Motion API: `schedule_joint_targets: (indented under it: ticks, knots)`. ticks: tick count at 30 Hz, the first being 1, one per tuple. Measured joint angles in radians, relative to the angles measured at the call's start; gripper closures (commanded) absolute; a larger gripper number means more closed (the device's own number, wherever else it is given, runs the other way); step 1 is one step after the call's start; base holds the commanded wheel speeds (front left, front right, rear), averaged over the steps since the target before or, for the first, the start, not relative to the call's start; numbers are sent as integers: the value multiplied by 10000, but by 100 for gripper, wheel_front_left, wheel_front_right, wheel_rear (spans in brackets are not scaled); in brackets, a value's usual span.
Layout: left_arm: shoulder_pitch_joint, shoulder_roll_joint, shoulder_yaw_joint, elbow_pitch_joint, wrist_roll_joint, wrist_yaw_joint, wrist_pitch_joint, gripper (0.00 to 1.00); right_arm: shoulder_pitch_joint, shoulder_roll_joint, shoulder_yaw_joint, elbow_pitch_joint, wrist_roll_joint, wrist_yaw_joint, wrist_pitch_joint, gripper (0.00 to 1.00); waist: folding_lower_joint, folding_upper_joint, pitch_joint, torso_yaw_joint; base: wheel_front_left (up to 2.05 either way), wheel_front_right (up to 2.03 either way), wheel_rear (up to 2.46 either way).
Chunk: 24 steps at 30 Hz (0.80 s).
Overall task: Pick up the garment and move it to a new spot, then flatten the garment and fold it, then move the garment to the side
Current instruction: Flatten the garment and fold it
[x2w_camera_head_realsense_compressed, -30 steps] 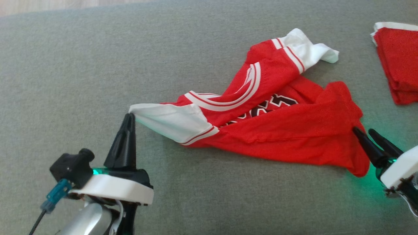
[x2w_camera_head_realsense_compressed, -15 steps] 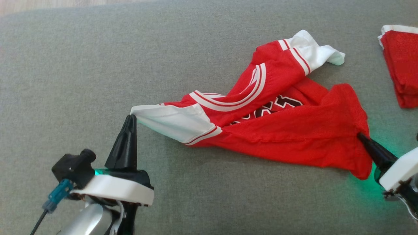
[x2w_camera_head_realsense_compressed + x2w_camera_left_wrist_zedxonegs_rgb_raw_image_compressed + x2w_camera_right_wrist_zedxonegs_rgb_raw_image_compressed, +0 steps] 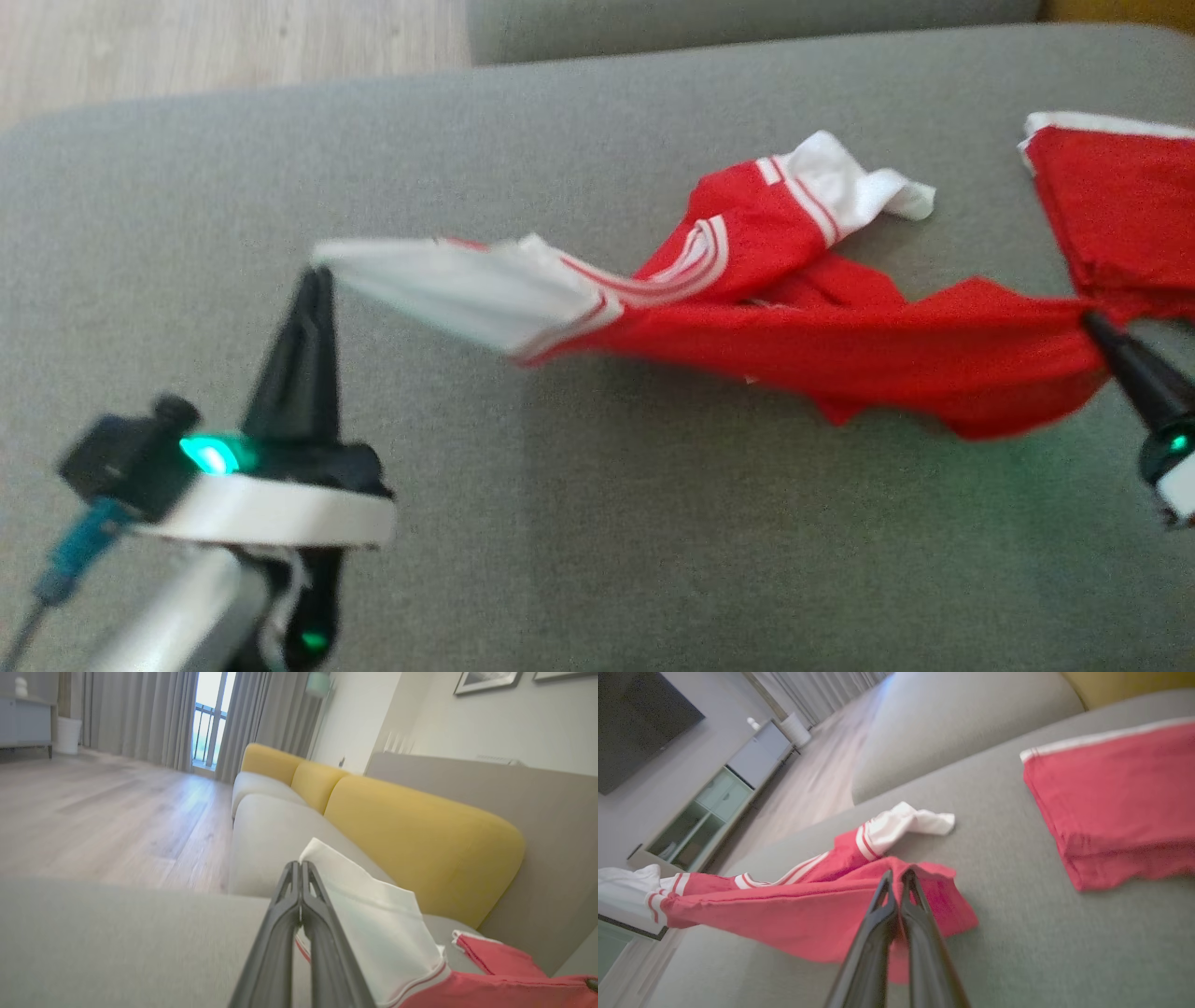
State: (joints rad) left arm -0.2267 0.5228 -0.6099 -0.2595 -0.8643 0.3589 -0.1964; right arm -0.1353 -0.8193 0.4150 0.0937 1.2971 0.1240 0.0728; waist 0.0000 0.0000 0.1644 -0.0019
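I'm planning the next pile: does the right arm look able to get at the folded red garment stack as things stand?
Likely near enough, but not free: the folded red garment stack lies just beyond the right gripper, which is shut on the red-and-white jersey.

floor (image 3: 117, 812): pale wood planks, running off toward the window
sofa (image 3: 597, 523): big grey seat in a woven-looking fabric, with another grey section past it
back cushions (image 3: 420, 830): mustard yellow, rounded, lined up along the sofa's back
grey panel (image 3: 490, 793): stands right behind the yellow cushions
walls (image 3: 514, 723): plain off-white
framed pictures (image 3: 486, 681): up high on the wall, mostly cut off
window (image 3: 208, 718): tall, with a railing outside, and pretty bright
curtains (image 3: 140, 718): long grey ones on both sides of the window
TV (image 3: 640, 723): dark screen on the wall
cabinet (image 3: 714, 798): low and pale, under the TV
white bin (image 3: 68, 735): just beside the cabinet's end
light: daylight, leaving a soft sheen on the floor
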Motion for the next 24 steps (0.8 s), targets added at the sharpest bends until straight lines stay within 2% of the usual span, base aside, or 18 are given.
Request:
schedule_joint_targets:
  ticks: [4, 8, 14, 19, 24]
  knots:
    - [-592, 485, 594, -516, -238, -176, 165, 100, 39, -700, -529, -1009, 311, 0, -38, 100, -1, 0, -507, -126, 0, 0, 0]
    - [-1558, 968, 1068, -863, -491, -529, 637, 100, -164, -1398, -1212, -1962, 525, 0, -10, 100, -2, 0, -944, -300, 0, 0, 0]
    - [-4124, 1170, 1402, -708, -541, -1032, 1411, 100, -1808, -1950, -1864, -2629, 418, 0, 378, 100, -3, 0, -1004, -574, 0, 0, 0]
    - [-6650, 905, 1507, 558, -389, -1486, 1837, 100, -4049, -1898, -1572, -2226, -355, 0, 786, 100, 1, 0, -470, -615, 0, 0, 0]
    - [-9124, 268, 1141, 2675, 82, -2067, 2142, 100, -6792, -1131, -874, -1083, -1524, 0, 995, 100, 2, 0, 376, -586, 0, 0, 0]
